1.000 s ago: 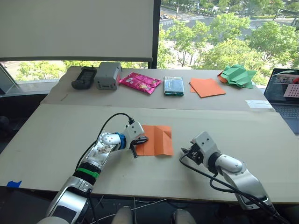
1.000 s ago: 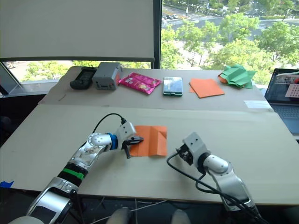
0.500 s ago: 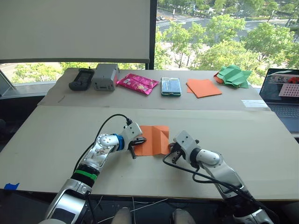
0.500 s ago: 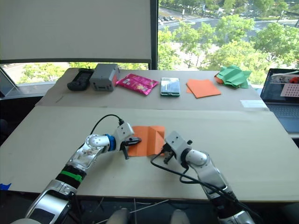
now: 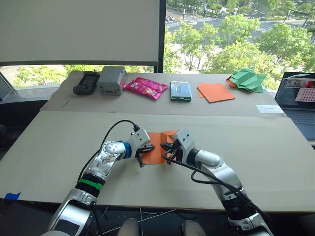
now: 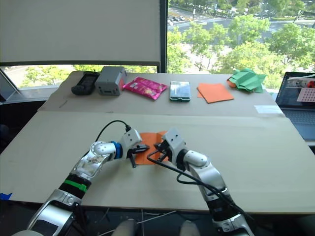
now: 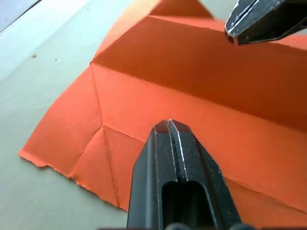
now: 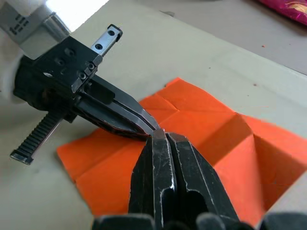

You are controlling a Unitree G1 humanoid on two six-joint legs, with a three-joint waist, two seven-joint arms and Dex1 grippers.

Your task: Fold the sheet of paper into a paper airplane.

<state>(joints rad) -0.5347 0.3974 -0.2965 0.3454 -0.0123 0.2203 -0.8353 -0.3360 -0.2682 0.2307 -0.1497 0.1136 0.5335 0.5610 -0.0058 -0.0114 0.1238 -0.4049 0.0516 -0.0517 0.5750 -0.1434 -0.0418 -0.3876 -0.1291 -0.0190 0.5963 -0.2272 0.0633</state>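
Note:
The creased orange sheet of paper (image 5: 155,141) lies on the near table, its right part lifted into a raised fold (image 8: 268,158). My left gripper (image 5: 151,147) is shut, and its tip (image 7: 168,125) presses down on the sheet's left part. My right gripper (image 5: 164,147) is shut too. Its tip (image 8: 160,135) sits over the sheet's middle, almost touching the left gripper's fingertips (image 8: 144,125), with the raised fold behind it. The paper airplane is out of view.
On the far table stand a black device (image 5: 86,82), a grey box (image 5: 111,79), a pink packet (image 5: 145,87), a green case (image 5: 181,90), a smooth orange sheet (image 5: 215,92) and a green paper shape (image 5: 248,78). A laptop (image 5: 298,101) is at far right.
My right arm swept left from the open table onto the sheet, and the sheet's right part rose into a fold. The left gripper stayed pressed on the sheet.

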